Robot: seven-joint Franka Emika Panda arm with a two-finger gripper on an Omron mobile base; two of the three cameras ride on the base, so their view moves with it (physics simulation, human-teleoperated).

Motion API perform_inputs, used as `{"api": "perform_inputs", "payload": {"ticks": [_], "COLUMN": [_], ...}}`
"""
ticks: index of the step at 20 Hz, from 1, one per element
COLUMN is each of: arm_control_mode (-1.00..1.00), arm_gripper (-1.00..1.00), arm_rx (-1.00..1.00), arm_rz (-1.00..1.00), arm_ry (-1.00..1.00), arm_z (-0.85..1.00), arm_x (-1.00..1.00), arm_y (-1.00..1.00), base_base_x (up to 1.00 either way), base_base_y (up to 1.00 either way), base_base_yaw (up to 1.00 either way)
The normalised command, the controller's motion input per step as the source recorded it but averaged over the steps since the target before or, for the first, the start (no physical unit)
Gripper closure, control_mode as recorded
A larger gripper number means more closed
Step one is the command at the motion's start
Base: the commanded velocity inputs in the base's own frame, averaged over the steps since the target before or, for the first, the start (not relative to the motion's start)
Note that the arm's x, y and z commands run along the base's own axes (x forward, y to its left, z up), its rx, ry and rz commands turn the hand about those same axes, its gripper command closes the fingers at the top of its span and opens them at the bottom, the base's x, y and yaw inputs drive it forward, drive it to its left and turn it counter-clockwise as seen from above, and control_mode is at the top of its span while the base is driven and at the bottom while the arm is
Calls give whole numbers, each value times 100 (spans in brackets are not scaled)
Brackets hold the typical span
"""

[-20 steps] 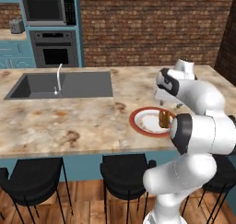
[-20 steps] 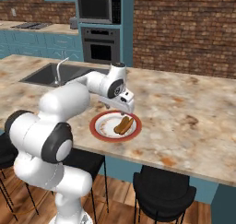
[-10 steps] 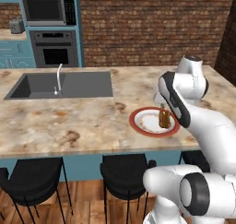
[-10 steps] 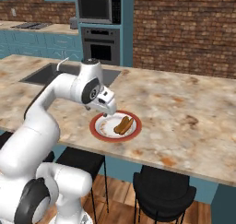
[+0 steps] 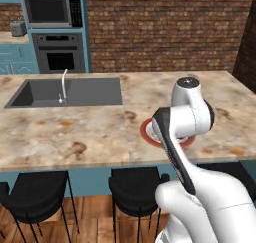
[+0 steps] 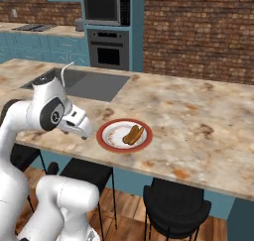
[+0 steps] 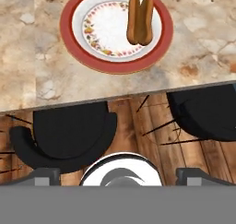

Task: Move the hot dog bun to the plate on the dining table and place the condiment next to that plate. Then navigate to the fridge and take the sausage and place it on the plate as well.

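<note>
The bun [image 7: 140,20] is seen lying on the plate [image 7: 73,6], toward one side of its white centre, both lobes resting flat. The plate is set on the table [image 6: 208,111] close to its near edge, above two black stools [image 7: 64,135]. The gripper [image 7: 119,174] is held off the table edge, over the stools and apart from the plate; its jaws are spread wide and nothing is held. A sink [image 5: 70,92] is sunk into the table farther along.
</note>
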Motion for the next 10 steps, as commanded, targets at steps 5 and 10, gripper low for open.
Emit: {"api": "perform_inputs", "payload": {"ticks": [5,10], "arm_control_mode": [100,100], "arm_gripper": [-100,-100], "arm_rx": [0,0], "arm_rz": [0,0], "arm_ry": [0,0], "arm_z": [0,0], "arm_x": [0,0], "arm_y": [0,0], "base_base_x": [-90,-100], "base_base_y": [55,97], "base_base_yaw": [0,6]}}
